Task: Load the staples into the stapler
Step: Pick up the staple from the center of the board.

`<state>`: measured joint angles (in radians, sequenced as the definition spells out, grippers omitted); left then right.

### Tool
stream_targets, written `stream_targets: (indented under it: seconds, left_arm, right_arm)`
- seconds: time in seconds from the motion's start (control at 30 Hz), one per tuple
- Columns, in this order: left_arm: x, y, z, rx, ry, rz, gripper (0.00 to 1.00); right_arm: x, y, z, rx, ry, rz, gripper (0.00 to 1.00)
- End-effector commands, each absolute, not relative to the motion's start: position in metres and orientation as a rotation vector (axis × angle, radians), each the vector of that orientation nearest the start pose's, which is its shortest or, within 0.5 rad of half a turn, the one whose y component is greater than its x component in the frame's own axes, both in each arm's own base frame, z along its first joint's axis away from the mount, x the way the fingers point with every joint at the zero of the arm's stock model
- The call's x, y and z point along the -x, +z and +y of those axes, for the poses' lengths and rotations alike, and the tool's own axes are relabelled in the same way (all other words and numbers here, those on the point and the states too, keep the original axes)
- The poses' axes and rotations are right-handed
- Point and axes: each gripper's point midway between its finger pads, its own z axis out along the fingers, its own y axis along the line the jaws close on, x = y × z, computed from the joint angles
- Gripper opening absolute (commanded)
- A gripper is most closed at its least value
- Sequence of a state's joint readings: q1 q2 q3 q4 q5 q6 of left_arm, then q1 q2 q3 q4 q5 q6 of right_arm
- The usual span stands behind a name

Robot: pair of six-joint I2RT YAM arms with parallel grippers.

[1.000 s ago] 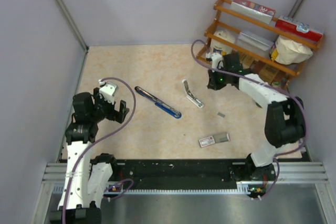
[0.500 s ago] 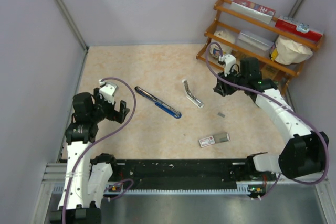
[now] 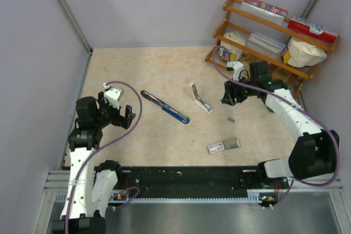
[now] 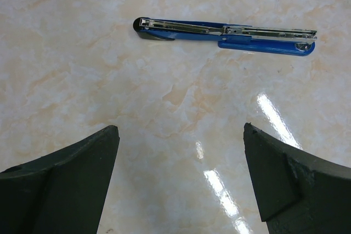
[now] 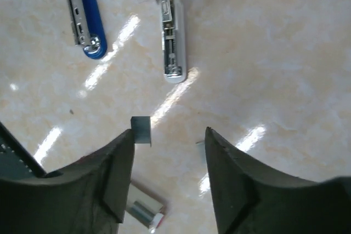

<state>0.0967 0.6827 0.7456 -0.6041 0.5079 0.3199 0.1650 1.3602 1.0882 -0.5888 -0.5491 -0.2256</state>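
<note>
Your left tool (image 4: pixel 180 129) hovers wide open, empty. The stapler (image 3: pixel 164 107) lies unfolded on the table (image 3: pixel 142 75), centre-left — the staples (image 5: pixel 141 130), one loose strip, lie further right, close by your right tool (image 5: pixel 169 131), its jaws parted, gripping nothing.

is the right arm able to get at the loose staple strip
Probably yes: the right gripper hovers over the staple strip, jaws apart, with a small grey piece at the tip of the left finger. The white stapler lies clear to one side.
</note>
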Motion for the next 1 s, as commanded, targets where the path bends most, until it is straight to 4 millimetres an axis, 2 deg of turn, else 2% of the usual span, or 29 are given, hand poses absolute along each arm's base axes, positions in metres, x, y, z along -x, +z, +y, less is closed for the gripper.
stream_targets:
  seconds: [0.0,0.03,0.1,0.13,0.2,0.3,0.37,0.47,0.57,0.67,0.77,0.83,0.87,0.9,0.97]
  left_arm:
    - [-0.246,0.208,-0.053,-0.538,-0.280,1.937,0.99]
    - [-0.244,0.208,-0.055,-0.552,-0.295,1.934,0.99]
    - [-0.243,0.212,-0.062,-0.586,-0.332,1.919,0.99]
    - [-0.240,0.214,-0.070,-0.625,-0.386,1.902,0.99]
    - [-0.238,0.221,-0.082,-0.665,-0.464,1.881,0.99]
    - [-0.241,0.232,-0.109,-0.755,-0.593,1.836,0.99]
    - [-0.247,0.241,-0.138,-0.847,-0.647,1.808,0.99]
    - [-0.248,0.252,-0.195,-1.057,-0.701,1.734,0.99]
    - [-0.246,0.268,-0.245,-1.198,-0.853,1.582,0.99]
    - [-0.250,0.266,-0.280,-1.424,-0.770,1.371,0.99]
    - [-0.258,0.257,-0.310,-1.586,-0.598,1.175,0.99]
    - [-0.259,0.257,-0.329,-1.641,-0.565,1.115,0.99]
    - [-0.260,0.251,-0.337,-1.673,-0.565,1.124,0.99]
    - [-0.255,0.256,-0.345,-1.687,-0.576,1.100,0.99]
    - [-0.245,0.254,-0.362,-1.738,-0.583,1.071,0.96]
  right_arm:
    - [-0.311,0.176,0.138,0.791,0.497,2.224,0.86]
    - [-0.311,0.175,0.136,0.806,0.449,2.221,0.99]
    - [-0.298,0.185,0.154,0.865,0.611,2.157,0.99]
    - [-0.301,0.185,0.147,0.820,0.588,2.180,0.99]
    - [-0.301,0.180,0.147,0.887,0.523,2.164,0.99]
    - [-0.298,0.177,0.150,0.935,0.584,2.140,0.99]
    - [-0.289,0.172,0.156,1.036,0.628,2.076,0.99]
    - [-0.278,0.173,0.166,1.138,0.675,1.916,0.99]
    - [-0.251,0.188,0.185,1.212,0.845,1.760,0.99]
    - [-0.230,0.200,0.196,1.245,1.007,1.702,0.98]
    - [-0.222,0.205,0.198,1.250,1.092,1.705,0.97]
    - [-0.220,0.205,0.197,1.233,1.145,1.720,0.96]
    - [-0.219,0.204,0.198,1.224,1.179,1.725,0.96]
    - [-0.217,0.204,0.198,1.218,1.209,1.730,0.96]
    - [-0.215,0.205,0.197,1.203,1.266,1.734,0.95]
